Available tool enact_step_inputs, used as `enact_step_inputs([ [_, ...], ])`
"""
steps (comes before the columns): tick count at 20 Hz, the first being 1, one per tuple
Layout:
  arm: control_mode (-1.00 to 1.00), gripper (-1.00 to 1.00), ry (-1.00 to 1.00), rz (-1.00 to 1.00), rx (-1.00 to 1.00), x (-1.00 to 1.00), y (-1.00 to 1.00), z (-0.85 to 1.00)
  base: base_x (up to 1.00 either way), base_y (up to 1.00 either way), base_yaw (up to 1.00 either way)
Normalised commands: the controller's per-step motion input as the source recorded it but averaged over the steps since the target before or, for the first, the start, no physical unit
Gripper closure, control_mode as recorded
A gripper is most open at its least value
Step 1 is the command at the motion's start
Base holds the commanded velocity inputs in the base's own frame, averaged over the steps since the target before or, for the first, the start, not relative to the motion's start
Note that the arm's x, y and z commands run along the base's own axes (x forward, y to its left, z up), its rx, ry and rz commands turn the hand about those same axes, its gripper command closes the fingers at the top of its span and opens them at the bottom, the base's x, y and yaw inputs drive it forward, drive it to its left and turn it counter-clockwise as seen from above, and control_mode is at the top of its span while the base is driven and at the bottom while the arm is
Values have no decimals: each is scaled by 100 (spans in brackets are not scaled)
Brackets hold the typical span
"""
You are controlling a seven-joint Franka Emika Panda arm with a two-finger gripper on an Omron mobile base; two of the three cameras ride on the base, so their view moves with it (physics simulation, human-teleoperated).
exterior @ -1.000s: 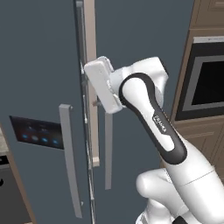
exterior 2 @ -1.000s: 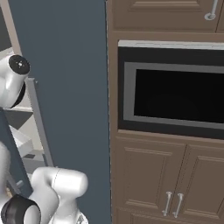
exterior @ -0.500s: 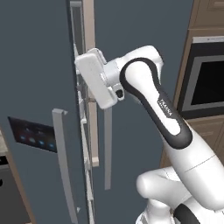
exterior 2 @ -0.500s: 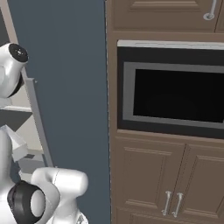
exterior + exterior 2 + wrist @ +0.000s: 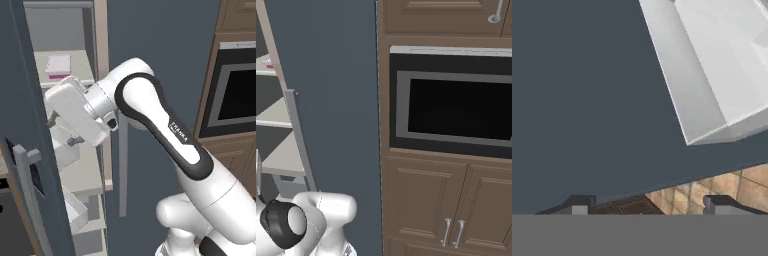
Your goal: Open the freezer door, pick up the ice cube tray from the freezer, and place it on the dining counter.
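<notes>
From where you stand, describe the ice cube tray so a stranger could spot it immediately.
Start at the freezer, the tall slate-blue compartment with its door swung open, left of the wall oven. Look at its upper pale shelf, above the robot's white hand. The ice cube tray lies flat there: thin, lilac-white on top with magenta-pink sides, the one coloured thing among grey shelves and clear bins.

the freezer door [image 5: 22, 115] stands ajar, leaving a gap into the freezer [image 5: 75, 165]; the arm's white hand fills that gap below the ice cube tray [image 5: 58, 65].
</notes>
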Motion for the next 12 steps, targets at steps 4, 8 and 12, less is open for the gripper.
enact_step_inputs([
  [4, -100, -100, 0, 29, -18, -42, 100, -64, 0, 0, 0],
  [8, -100, -100, 0, 16, -17, -5, 100, -52, 0, 0, 0],
  [12, -100, -100, -3, 3, -9, 0, 94, -20, 0, 0, 0],
])
